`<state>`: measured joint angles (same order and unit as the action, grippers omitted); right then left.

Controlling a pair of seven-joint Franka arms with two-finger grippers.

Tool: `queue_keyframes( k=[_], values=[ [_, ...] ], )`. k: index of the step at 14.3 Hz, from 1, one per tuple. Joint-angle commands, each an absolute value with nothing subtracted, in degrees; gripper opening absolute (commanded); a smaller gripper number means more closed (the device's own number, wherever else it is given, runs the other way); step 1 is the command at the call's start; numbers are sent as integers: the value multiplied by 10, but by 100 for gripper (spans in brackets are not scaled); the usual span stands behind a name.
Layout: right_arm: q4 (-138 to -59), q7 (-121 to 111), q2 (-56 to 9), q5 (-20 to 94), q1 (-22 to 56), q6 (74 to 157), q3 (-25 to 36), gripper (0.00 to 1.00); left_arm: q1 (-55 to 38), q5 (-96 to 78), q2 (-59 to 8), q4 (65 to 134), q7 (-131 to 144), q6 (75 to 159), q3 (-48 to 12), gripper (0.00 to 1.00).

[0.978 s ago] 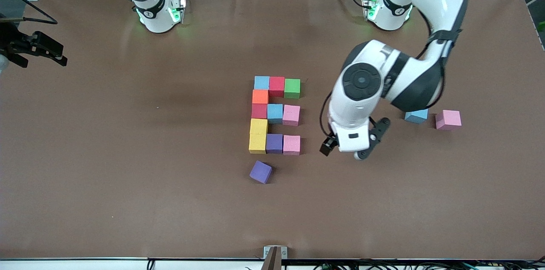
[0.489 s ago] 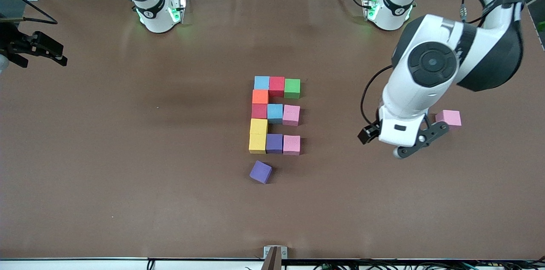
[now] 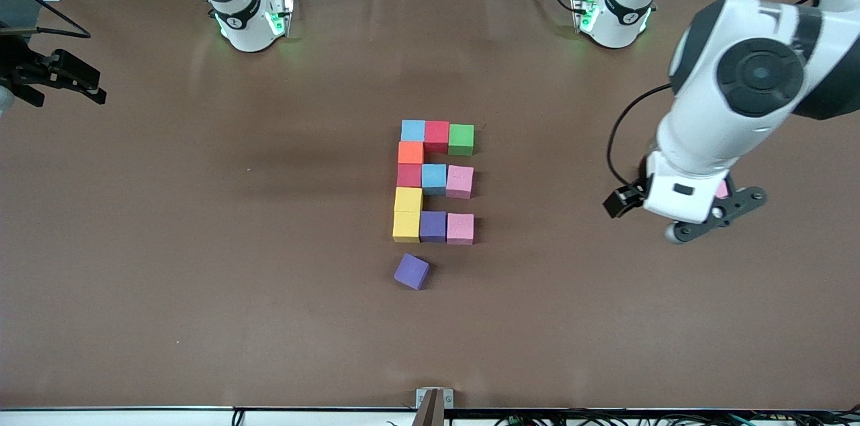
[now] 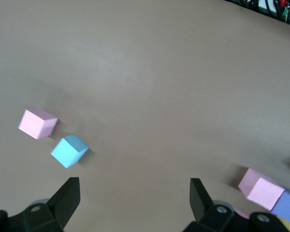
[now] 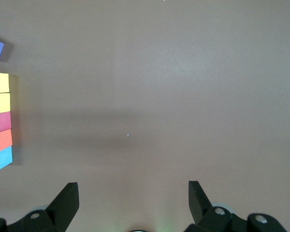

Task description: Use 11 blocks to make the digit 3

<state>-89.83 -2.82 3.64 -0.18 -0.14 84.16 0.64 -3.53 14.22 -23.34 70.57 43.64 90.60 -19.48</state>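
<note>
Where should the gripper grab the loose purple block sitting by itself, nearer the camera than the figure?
Take the purple block from straight above, fingers on two opposite flat sides. It lies flat but turned askew to the figure, so the wrist probably needs rotating to match. Bare table surrounds it, so any pair of sides is free.

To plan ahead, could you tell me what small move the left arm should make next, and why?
Probably lift the left gripper toward its base. The digit 3 already counts eleven cubes, the gripper's jaws are open and empty, and the pink cube and light blue cube near it look spare. The right gripper waits at its table end.
</note>
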Motion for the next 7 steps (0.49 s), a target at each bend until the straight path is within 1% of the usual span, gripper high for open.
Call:
queue_keyframes(
  k=[1, 4, 7],
  values=[
    [-911, -33, 49, -1, 0, 845, 7, 100, -14, 120, -214, 717, 397, 893, -198, 100],
    [-911, -33, 49, -1, 1, 845, 7, 100, -13, 119, -211, 717, 383, 888, -199, 100],
    [-911, -33, 49, 0, 1, 845, 7, 100, -13, 104, -191, 718, 342, 881, -190, 100]
  ],
)
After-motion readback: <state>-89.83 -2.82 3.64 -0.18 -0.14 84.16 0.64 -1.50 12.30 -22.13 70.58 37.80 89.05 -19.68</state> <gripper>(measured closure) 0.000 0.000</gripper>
